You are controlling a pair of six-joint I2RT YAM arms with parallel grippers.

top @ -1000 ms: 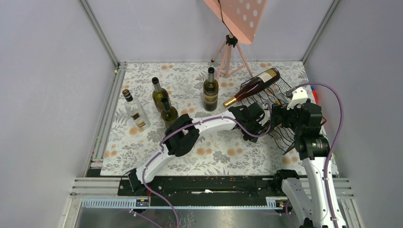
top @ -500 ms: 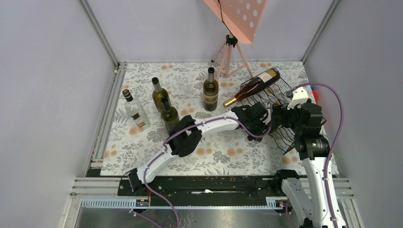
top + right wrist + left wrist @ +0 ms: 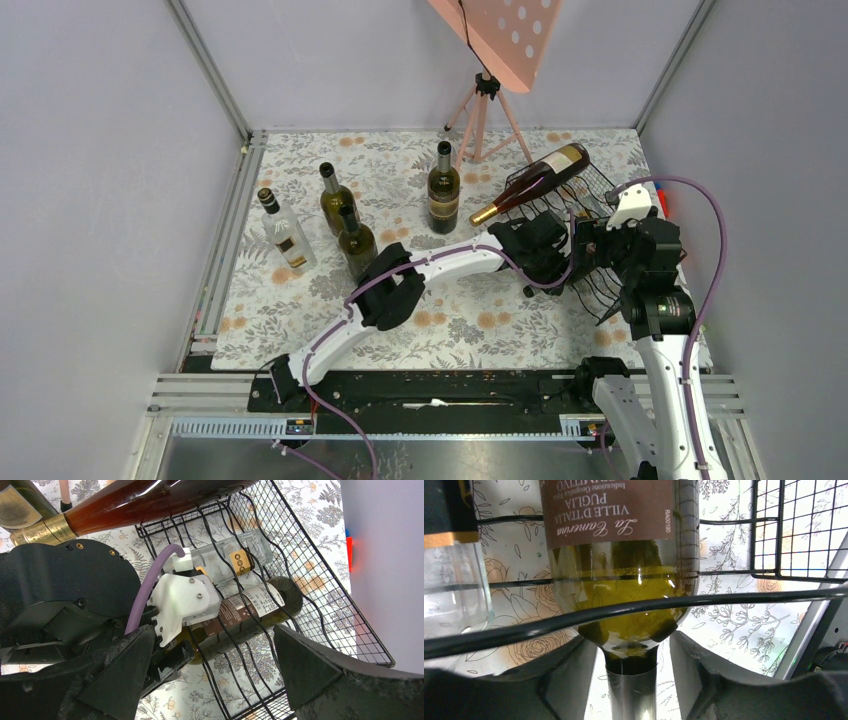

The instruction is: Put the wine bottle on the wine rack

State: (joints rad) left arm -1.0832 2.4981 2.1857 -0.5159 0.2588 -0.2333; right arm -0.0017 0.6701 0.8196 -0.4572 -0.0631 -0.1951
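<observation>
Three bottles lie on the wine rack (image 3: pixel 592 205), unit. Which one is the workpiece?

UNIT: The wine bottle (image 3: pixel 621 580) with the brown label. It lies on its side in a lower cradle, just beside a clear bottle (image 3: pixel 235 555). A dark red bottle (image 3: pixel 530 182) rests tilted across the top tier. The workpiece base points into the rack. Its neck points out toward my left gripper (image 3: pixel 631 682).

OPERATOR: State of both grippers?

UNIT: Left: jaws spread, one finger on each side of the neck. The floral cloth (image 3: pixel 734 615) shows through the gap on both sides, so I see no contact. Right gripper (image 3: pixel 212 640): jaws wide apart, holding nothing, hovering above the rack.

OPERATOR: Progress?

UNIT: Judged near complete.
1. Placement: done. The rack wires carry the bottle.
2. Release: done, as far as the left wrist view shows.
3. Remaining: draw the left gripper straight back along the neck axis, then retire both arms.

Caution: a sideways move could catch the neck and drag the bottle off its cradle. Four standing bottles (image 3: pixel 443 190) sit on the cloth to the left of the rack. The task names one bottle, so I cannot tell whether they are in scope.
</observation>
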